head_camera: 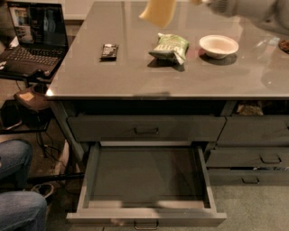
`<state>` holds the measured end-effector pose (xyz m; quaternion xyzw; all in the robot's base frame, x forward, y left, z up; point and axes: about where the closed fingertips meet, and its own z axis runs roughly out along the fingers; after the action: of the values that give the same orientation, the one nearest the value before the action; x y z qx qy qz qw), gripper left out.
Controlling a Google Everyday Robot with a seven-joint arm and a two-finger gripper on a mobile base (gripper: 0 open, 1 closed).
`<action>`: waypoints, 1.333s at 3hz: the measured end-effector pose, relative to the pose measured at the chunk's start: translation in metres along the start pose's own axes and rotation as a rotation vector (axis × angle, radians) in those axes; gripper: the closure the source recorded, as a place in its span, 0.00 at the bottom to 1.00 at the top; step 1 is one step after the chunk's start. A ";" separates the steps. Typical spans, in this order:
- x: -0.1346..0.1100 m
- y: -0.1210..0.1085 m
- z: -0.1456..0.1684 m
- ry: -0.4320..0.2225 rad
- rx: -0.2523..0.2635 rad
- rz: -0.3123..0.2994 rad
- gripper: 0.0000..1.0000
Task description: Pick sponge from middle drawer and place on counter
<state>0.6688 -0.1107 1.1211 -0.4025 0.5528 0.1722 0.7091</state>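
Placement is the step in hand: the sponge (158, 12) hangs in the air over the far tabletop (135, 76), carried by the claw (197, 2) at the top edge, evidently clamped on it. Next it needs lowering onto bare surface, away from the green snack bag (169, 45) and white bowl (219, 45), then release. The bowl looks empty; the middle drawer (144, 217) stands pulled out with nothing inside.

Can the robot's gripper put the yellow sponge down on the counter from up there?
Probably yes. The gripper is at the top edge, above the counter, the sponge in the air beside it. Bare counter lies around the green snack bag and white bowl, so nothing seems to block it.
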 end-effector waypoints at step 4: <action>0.129 0.084 0.099 0.023 -0.214 0.118 1.00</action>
<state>0.7174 -0.0095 0.9765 -0.4444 0.5624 0.2669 0.6442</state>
